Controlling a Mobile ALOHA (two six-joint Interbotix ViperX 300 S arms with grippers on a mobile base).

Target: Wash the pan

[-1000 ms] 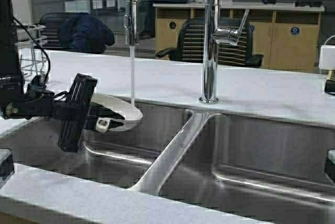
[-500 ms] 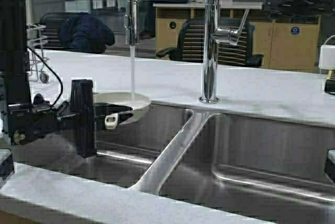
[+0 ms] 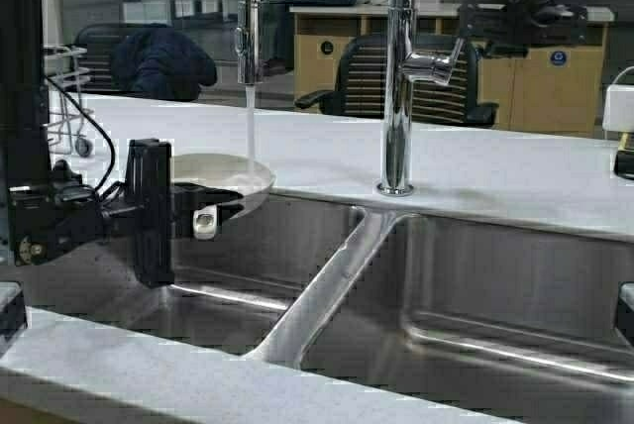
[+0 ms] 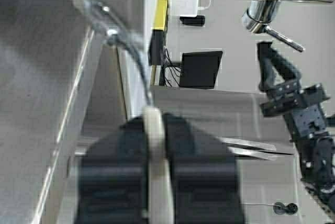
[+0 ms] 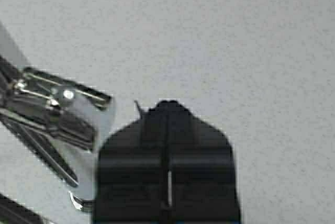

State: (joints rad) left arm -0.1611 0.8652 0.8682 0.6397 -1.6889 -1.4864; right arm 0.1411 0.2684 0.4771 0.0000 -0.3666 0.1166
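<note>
Holding the pan (image 3: pixel 220 178) by its short white handle, I had it parked at middle left of the high view, over the left sink basin (image 3: pixel 248 265), so the stream of water (image 3: pixel 250 137) from the tap's spray head (image 3: pixel 248 43) landed inside the bowl. The pan sat roughly level with the open side up, which I'd guess was so the water could pool and rinse the inside instead of running straight off. Keeping it over the basin also meant any spill should go down the sink and not onto the white counter (image 3: pixel 475 171).

My left claw (image 3: pixel 183 216) was clamped on the handle. In the left wrist view you could see the thin cream edge of the handle squeezed between the two black pads (image 4: pixel 196 182), no gap at all. The handle's end with the hole poked out just past the pads in the high view.

My right claw (image 5: pixel 167 130) was up by the tap lever (image 3: pixel 446 57) in the upper right of the high view, with its fingers pressed together and nothing between them. It hung over the counter next to the chrome lever, though I couldn't tell if it was touching it.
</note>
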